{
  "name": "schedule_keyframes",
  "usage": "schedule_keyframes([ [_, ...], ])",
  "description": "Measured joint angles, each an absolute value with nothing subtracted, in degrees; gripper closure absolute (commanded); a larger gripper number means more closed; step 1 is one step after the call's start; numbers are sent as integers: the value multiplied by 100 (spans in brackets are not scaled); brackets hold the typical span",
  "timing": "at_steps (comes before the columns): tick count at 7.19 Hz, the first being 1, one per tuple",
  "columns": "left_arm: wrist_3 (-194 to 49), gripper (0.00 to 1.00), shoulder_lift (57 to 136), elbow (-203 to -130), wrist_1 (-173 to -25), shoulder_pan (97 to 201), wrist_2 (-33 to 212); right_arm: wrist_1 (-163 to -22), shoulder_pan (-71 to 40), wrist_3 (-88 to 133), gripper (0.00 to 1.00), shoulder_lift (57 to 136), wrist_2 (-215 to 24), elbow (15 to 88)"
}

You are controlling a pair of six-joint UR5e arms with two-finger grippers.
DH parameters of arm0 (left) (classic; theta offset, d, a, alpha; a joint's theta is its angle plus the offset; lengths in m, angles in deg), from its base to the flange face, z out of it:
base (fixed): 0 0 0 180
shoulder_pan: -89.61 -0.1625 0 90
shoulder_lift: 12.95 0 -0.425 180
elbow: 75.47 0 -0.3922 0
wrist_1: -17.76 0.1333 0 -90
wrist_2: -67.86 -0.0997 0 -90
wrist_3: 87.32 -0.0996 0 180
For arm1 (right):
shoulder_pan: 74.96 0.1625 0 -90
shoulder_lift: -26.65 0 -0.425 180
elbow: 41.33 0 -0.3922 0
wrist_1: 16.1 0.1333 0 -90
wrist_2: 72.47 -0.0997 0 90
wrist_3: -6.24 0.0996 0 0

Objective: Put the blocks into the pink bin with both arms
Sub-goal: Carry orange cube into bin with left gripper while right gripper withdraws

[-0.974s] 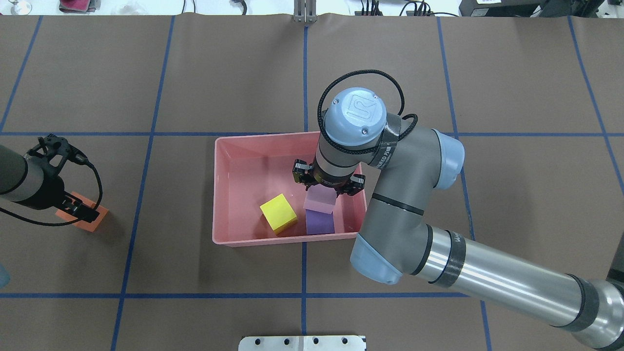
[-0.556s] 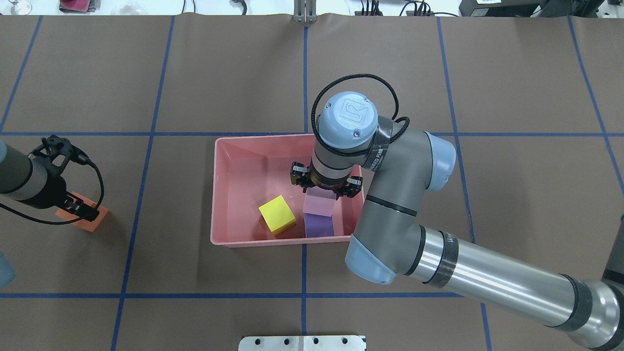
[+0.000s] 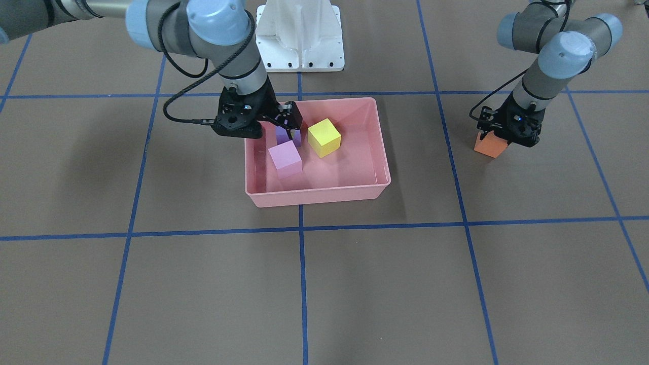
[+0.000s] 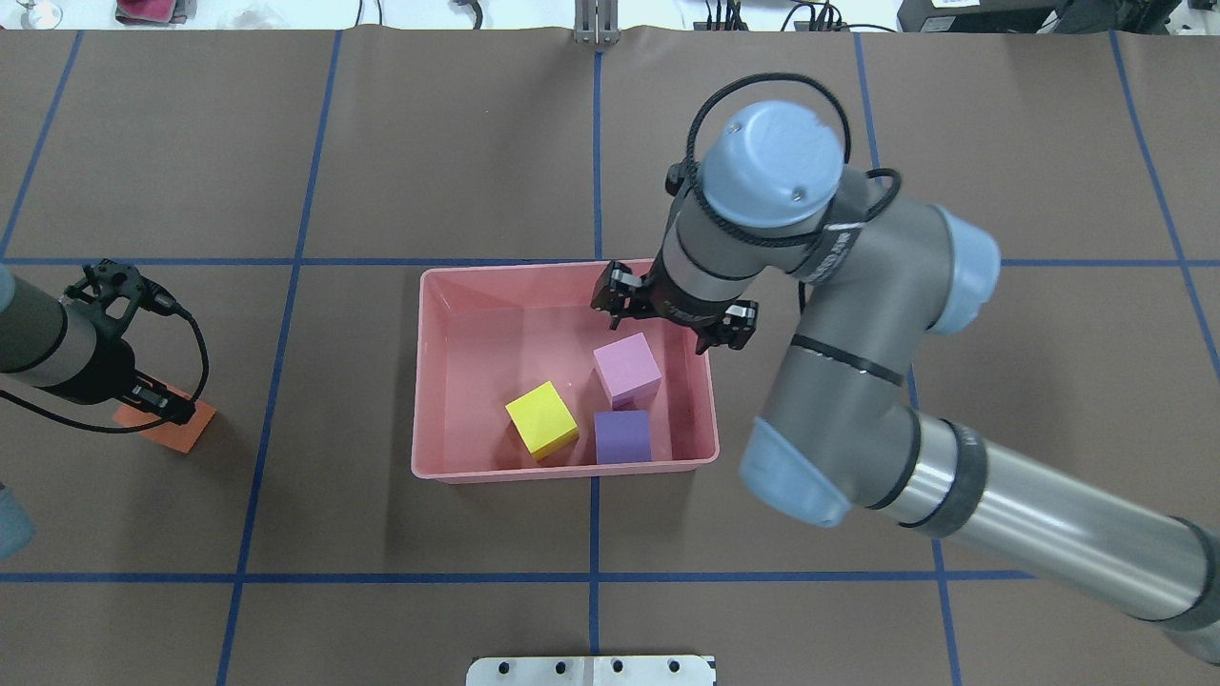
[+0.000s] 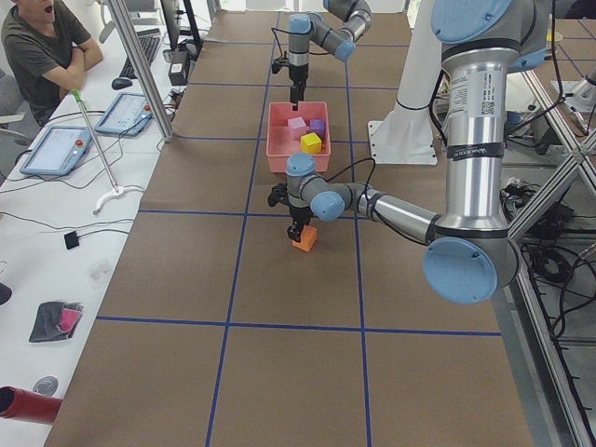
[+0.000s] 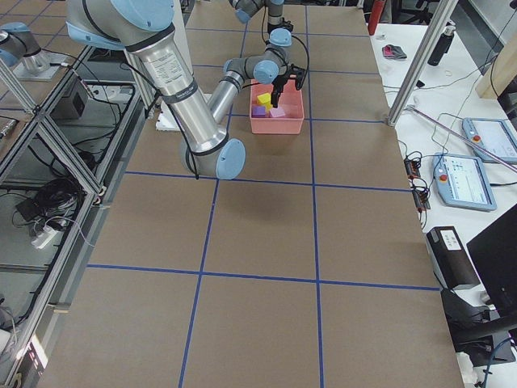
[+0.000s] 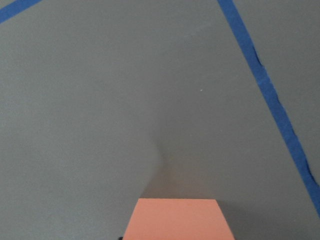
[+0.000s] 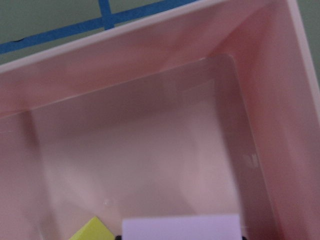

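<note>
The pink bin [image 4: 424,381] [image 3: 314,195] holds the yellow block [image 4: 541,419] [image 3: 324,137], the purple block [image 4: 622,436] and the light pink block [image 4: 627,370] [image 3: 285,158], all on its floor. My right gripper [image 4: 667,329] [image 3: 280,125] hangs open and empty above the bin's right part, over the light pink block, which shows at the bottom edge of the right wrist view [image 8: 180,227]. The orange block [image 4: 181,433] [image 3: 489,147] [image 7: 177,220] stands on the table far left of the bin. My left gripper [image 4: 164,408] is down over it, apparently open.
The white base pedestal [image 3: 299,35] stands behind the bin on the robot's side. Blue tape lines cross the brown table cover. An operator [image 5: 42,47] sits at a side bench with tablets, beyond the table's far edge.
The right gripper has let go of the light pink block, which now lies on the bin floor, and has risen and moved slightly to the right. The left gripper shifted slightly over the orange block.
</note>
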State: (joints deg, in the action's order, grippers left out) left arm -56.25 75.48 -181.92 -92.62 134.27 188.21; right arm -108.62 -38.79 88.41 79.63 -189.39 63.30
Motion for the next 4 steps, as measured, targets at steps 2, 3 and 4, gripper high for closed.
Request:
schedule_keyframes([
  [2, -4780, 87, 8083, -18351, -9052, 13735, 19655, -10997, -3227, 8367, 0, 8844, -19265, 7080],
  [3, -4331, 87, 8501, -18499, -8708, 13896, 19975, -11001, -3018, 7938, 0, 9233, -19306, 7218],
  [4, -3883, 86, 9067, -18634, -8181, 14038, 20227, -10989, -2842, 7532, 0, 9518, -19317, 7254],
])
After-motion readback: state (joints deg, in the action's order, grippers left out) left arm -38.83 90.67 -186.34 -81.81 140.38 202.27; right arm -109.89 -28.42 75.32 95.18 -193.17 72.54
